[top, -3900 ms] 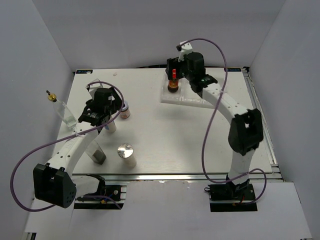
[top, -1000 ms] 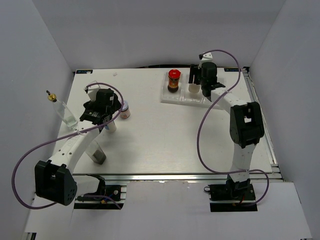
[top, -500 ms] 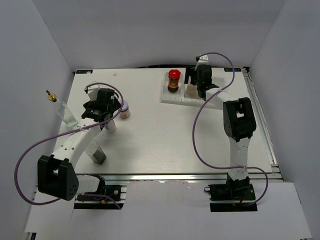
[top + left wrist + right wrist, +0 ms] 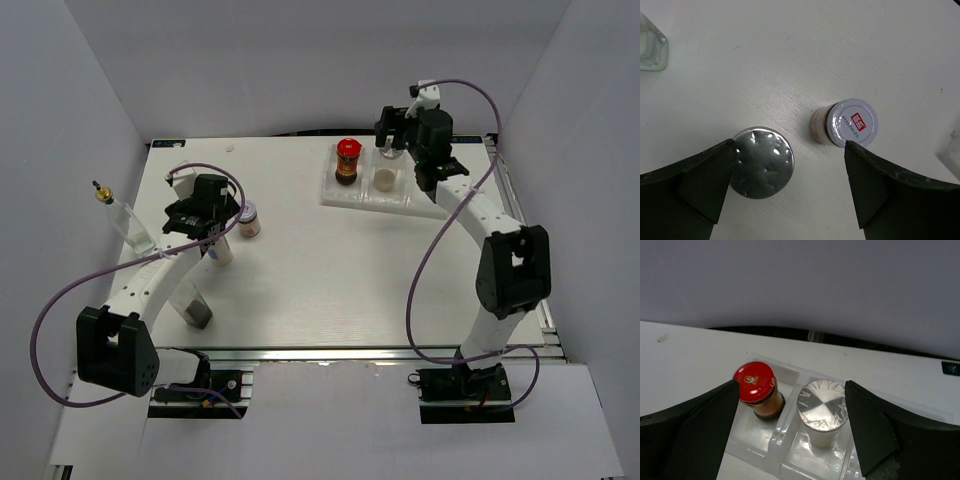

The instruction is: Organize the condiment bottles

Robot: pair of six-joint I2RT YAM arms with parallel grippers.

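Right fingers (image 4: 871,426) spread wide, holding nothing, raised above the far side of the white tray (image 4: 352,197). In the tray's left compartment, upright, the dark red-capped jar (image 4: 758,388). In the middle compartment, just beside it and also upright, a silver-capped bottle (image 4: 822,408), clear of both fingers. Left fingers (image 4: 702,182) likewise wide apart and bare, hanging over the left part of the surface (image 4: 330,280). Below them, close to one finger, a second silver-capped bottle (image 4: 761,162). Close to the other finger, a short pale-lidded jar (image 4: 850,123) with a red label on its lid. Both standing, apart from each other. Further left, near the wall, a slim gold-capped bottle (image 4: 126,222), upright. Toward the near edge, partly hidden by the left arm, a dark-bottomed bottle (image 4: 196,308).
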